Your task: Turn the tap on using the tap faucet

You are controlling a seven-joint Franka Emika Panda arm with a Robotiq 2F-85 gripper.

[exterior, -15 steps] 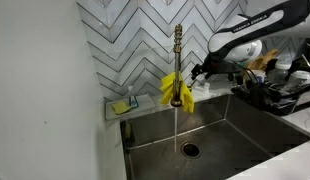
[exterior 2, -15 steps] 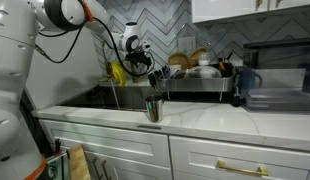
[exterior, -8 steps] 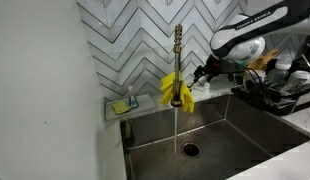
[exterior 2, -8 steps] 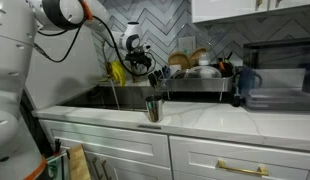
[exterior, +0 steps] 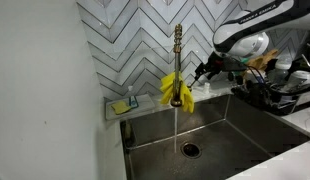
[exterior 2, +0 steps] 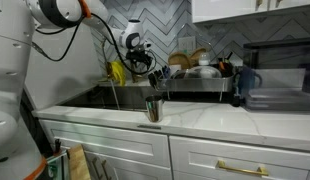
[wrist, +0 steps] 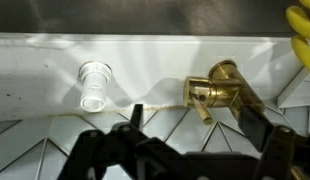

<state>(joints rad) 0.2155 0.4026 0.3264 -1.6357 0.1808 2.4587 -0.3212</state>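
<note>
The tall brass tap (exterior: 178,55) with a ribbed neck stands behind the sink, and a thin stream of water (exterior: 175,125) runs from it into the basin. Yellow rubber gloves hang on it. My gripper (exterior: 202,72) hovers just to the tap's right, by the backsplash; it also shows in an exterior view (exterior 2: 145,63). In the wrist view the brass lever fitting (wrist: 220,88) lies beyond my open, empty fingers (wrist: 195,125), not touched by them. An edge of the yellow gloves (wrist: 303,25) shows at the top right.
A steel sink basin (exterior: 230,125) with a drain (exterior: 189,150). A dish rack (exterior: 280,90) full of dishes stands right of my gripper. A soap tray (exterior: 123,104) is at the sink's left. A metal cup (exterior 2: 153,108) stands on the counter. A white round fitting (wrist: 93,85) is on the ledge.
My arm and gripper have barely moved. Water runs in all frames.
</note>
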